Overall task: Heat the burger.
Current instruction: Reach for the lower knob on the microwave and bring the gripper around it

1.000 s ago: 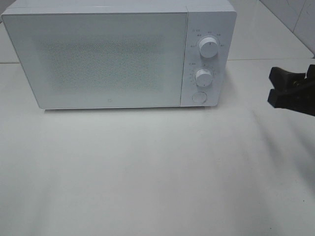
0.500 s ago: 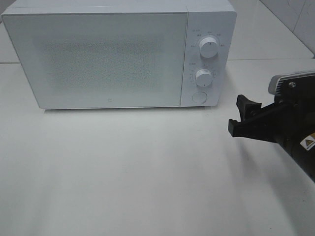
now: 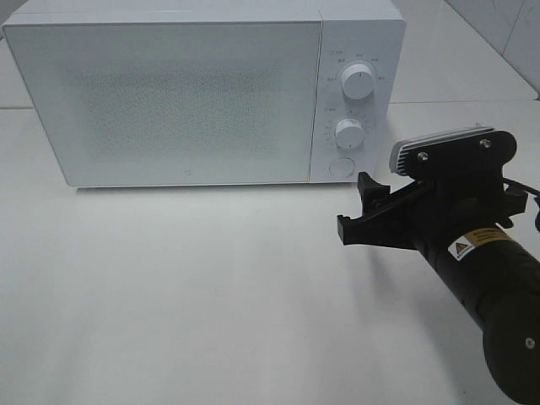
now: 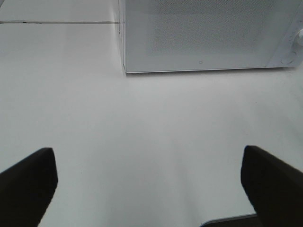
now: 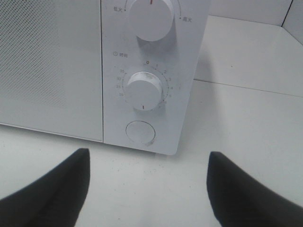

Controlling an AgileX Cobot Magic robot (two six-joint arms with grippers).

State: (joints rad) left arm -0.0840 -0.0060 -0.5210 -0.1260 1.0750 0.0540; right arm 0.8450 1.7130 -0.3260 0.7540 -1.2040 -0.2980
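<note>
The burger is out of view in every frame. A white microwave stands at the back of the white table with its door shut. My right gripper hovers just in front of and below the control panel, its black jaws open and empty. In the right wrist view the right gripper faces the lower knob and the round button. The left gripper shows only in the left wrist view, open wide over bare table, well back from the microwave's left front corner.
The panel carries an upper knob, a lower knob and a round button. A tiled wall rises at the back right. White table surface stretches in front of the microwave.
The right arm has come in from the right edge, moving left and nearer to the microwave's control panel. Its jaws have stayed open. The microwave door has stayed shut.
</note>
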